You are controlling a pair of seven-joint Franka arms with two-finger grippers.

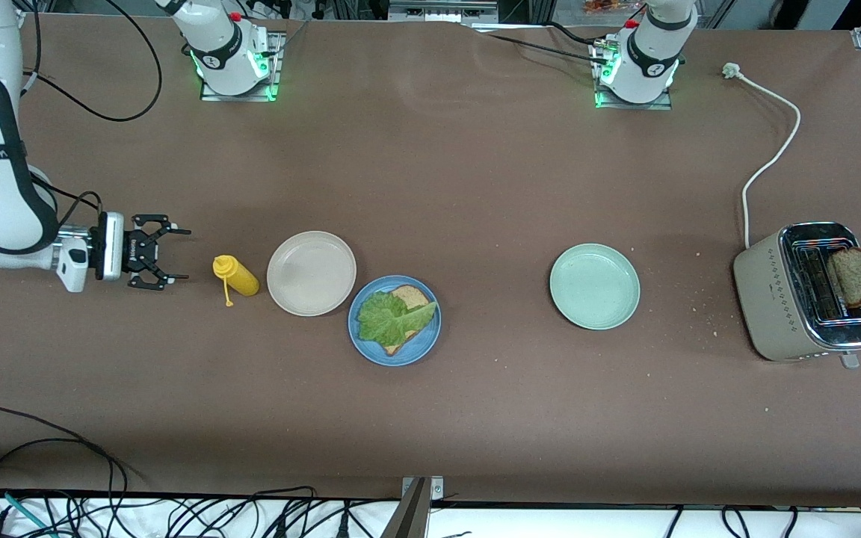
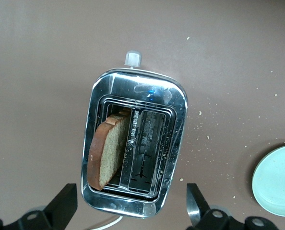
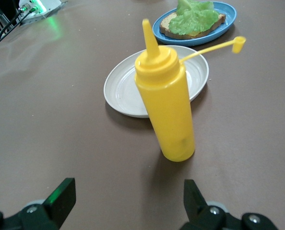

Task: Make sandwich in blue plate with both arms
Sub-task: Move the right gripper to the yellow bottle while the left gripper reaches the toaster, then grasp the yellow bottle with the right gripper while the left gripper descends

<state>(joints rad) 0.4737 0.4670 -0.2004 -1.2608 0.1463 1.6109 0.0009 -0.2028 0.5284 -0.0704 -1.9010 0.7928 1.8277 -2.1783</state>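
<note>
The sandwich is judged half built: on the brown table (image 1: 430, 187), the round matte blue plate (image 1: 371, 345) already carries one brown wholegrain bread slice (image 1: 409, 297) topped with a ruffled green lettuce leaf (image 1: 389, 317), and the second wholegrain slice (image 2: 109, 149) is seen standing up out of one slot of the beige and chrome toaster (image 1: 782, 299) at the left arm's end of the table. The step in hand appears to be fetching that slice; a descent and a squeeze across its faces would be called for next.

The left gripper (image 2: 133, 211) is poised directly over the toaster, jaws spread wide and empty. The right gripper (image 1: 155, 252) is held low and level just beside the upright yellow squeeze bottle (image 1: 235, 275), jaws likewise wide and empty; that arm appears to be moving toward the bottle. A round beige plate (image 1: 311, 273) lies empty between bottle and blue plate.
</note>
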